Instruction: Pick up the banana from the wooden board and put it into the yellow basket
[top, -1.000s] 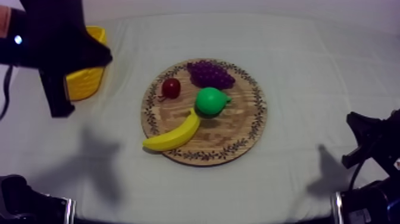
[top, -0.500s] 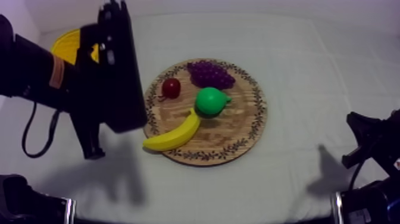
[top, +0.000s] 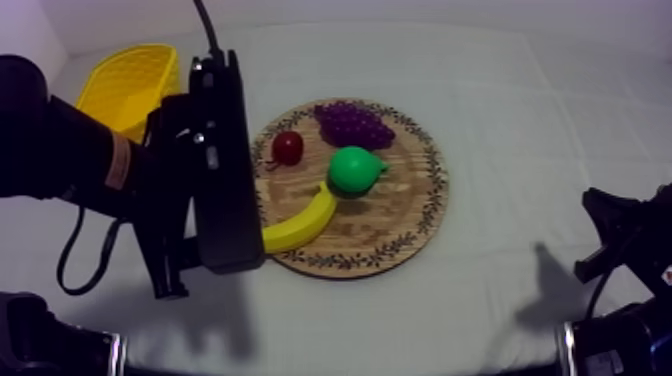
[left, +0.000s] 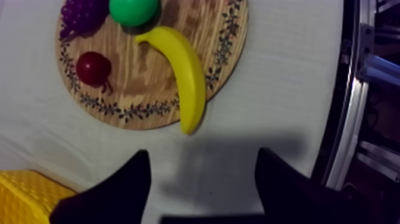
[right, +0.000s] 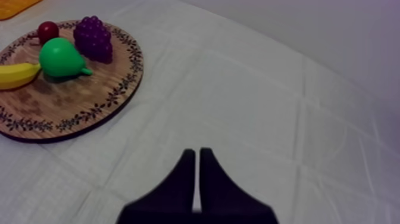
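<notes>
Hanging over the left rim of the round wooden board with the patterned border (top: 412, 205), the black left arm (top: 215, 170) covered the near-left end of the yellow toy banana (top: 305, 222) in the top view. The banana lay on the near-left part of the board, curving from beside the green toy pear (top: 355, 170) out towards the rim. In the left wrist view its tip reached past the rim and over the grey-white cloth of the table (top: 520, 90).

The left jaws stood wide, with nothing between them. Their two black fingers (left: 119, 190) showed above bare cloth just beside the banana's tip, not touching it.

The yellow basket (top: 125, 85) sat at the far left of the table, apart from the board and partly behind the left arm.

A purple bunch of toy grapes (top: 352, 124) lay on the far part of the board. The small red fruit (top: 287, 147) lay to their left, just beside the arm's edge.

The right arm (top: 625, 240) sat low at the right side of the table, well apart from the board. Its jaws were narrow — the fingers (right: 181, 184) lay together as a wedge, holding nothing, above bare cloth to the right of the board.
</notes>
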